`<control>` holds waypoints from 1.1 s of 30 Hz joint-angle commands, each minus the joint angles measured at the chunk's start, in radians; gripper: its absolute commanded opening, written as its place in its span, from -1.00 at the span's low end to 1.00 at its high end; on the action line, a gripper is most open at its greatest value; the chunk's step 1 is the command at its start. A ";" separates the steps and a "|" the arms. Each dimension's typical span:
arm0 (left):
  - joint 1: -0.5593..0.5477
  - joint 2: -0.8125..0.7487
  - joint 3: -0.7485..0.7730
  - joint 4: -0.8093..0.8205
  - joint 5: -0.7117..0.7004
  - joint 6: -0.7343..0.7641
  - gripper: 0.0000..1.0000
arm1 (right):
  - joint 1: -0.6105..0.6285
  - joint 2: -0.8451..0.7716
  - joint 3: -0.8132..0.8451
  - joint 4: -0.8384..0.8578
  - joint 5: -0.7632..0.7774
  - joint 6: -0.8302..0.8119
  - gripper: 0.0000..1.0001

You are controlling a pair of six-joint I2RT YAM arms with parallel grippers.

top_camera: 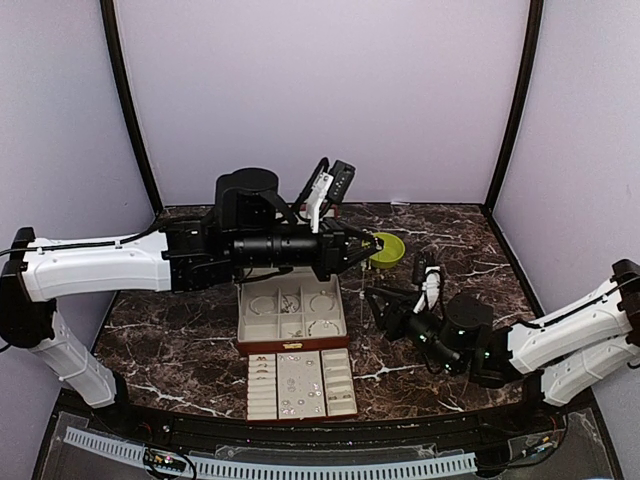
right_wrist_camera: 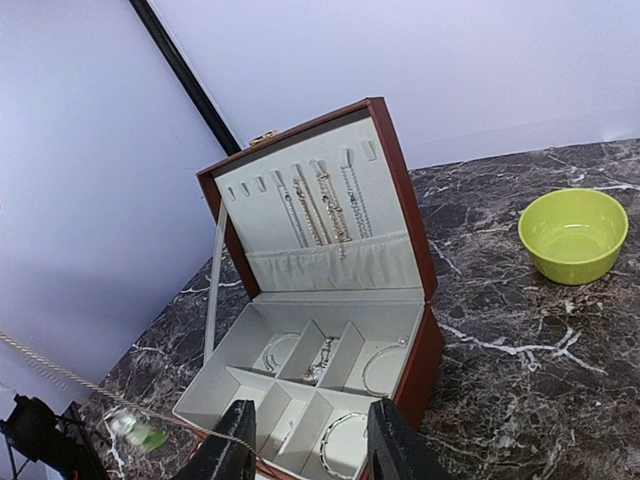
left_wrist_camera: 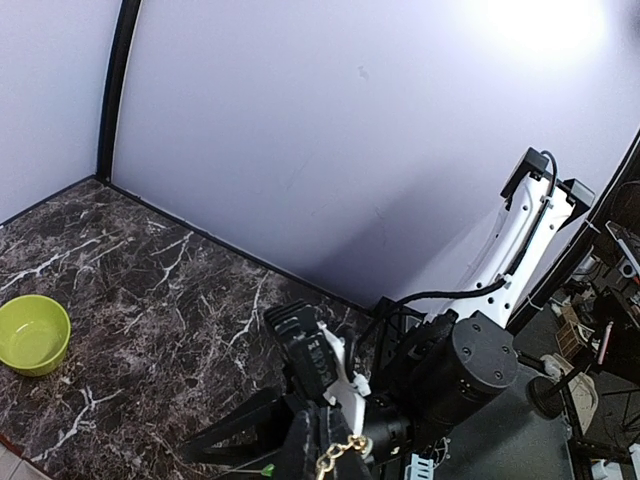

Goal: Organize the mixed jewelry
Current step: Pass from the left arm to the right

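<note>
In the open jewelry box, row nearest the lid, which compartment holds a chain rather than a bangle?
The middle compartment: a bunched chain lies in it, while its two neighbours each hold a single round bangle.

Tray point(top_camera: 301, 383) before box point(top_camera: 292, 315), bowl point(top_camera: 386, 249) behind-right (jewelry point(right_wrist_camera: 320, 360) in box, seemingly tray too).

Right gripper point(right_wrist_camera: 312, 412): open box point(right_wrist_camera: 330, 350) dead ahead, its upright lid point(right_wrist_camera: 320, 190) blocks anything beyond. Ahead-right the bare table point(right_wrist_camera: 500, 340) is passable up to the green bowl point(right_wrist_camera: 574, 233). Thin chain point(right_wrist_camera: 60, 375) is strung across its left. Left arm point(top_camera: 280, 248) spans overhead.
</note>
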 commanded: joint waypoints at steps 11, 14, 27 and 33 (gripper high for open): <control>0.005 -0.075 0.025 -0.024 0.002 -0.001 -1.00 | -0.070 0.106 -0.002 0.182 -0.103 0.018 -0.39; 0.005 -0.086 0.014 -0.024 -0.006 0.003 -1.00 | -0.075 0.099 -0.005 0.183 -0.108 0.016 -0.64; 0.006 -0.196 -0.239 -0.025 -0.191 -0.005 -1.00 | -0.091 -0.205 0.048 -0.176 -0.082 -0.055 -1.00; 0.006 -0.175 -0.334 0.034 -0.137 -0.022 -0.77 | -0.092 -0.298 0.168 -0.517 -0.111 -0.087 -1.00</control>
